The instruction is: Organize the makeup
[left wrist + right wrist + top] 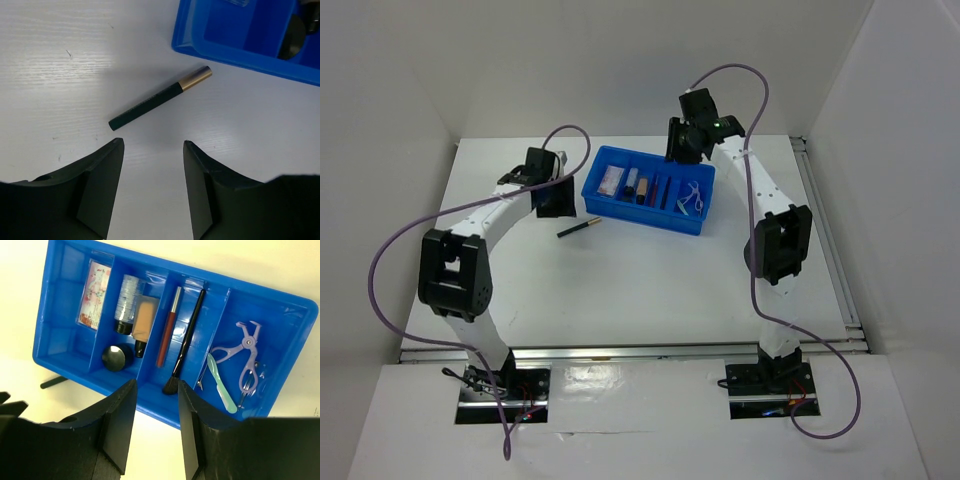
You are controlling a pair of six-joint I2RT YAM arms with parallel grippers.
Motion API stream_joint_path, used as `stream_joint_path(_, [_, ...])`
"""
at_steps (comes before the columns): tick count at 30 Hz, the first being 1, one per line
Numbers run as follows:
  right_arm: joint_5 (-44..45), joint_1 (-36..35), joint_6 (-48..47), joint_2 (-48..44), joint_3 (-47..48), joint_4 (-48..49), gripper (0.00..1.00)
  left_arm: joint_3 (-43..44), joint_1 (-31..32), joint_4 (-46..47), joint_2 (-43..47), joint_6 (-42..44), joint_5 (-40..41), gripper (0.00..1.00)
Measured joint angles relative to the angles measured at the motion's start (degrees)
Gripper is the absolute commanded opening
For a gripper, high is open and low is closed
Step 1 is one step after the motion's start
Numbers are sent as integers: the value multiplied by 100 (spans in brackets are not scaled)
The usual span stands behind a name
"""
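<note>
A black pencil with a gold cap (160, 98) lies on the white table just left of the blue tray (695, 223); it also shows in the top view (578, 228). My left gripper (153, 145) is open and empty, hovering just short of the pencil. The tray holds a pinkish packet (94, 294), a grey cylinder (127, 300), a beige black-tipped tube (143, 322), a dark round pot (117, 357), a red pencil (168, 330), a black brush (185, 345) and lilac and green tools (245, 357). My right gripper (157, 385) is open and empty above the tray's far edge.
White walls close in the table at the back and both sides. A metal rail (825, 240) runs along the table's right edge. Purple cables (390, 260) loop off both arms.
</note>
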State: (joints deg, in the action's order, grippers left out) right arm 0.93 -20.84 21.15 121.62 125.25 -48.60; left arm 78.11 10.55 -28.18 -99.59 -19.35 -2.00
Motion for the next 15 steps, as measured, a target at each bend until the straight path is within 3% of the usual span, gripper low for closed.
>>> stream_joint_path(9, [116, 0, -24, -2, -2, -15, 46, 0, 11, 444, -1034, 326, 212, 78])
stream_joint_path(12, [175, 0, -50, -2, -4, -17, 46, 0, 22, 501, -1287, 328, 216, 78])
stream_joint_path(15, [240, 0, -90, -2, -13, -17, 46, 94, 28, 557, -1414, 372, 232, 72])
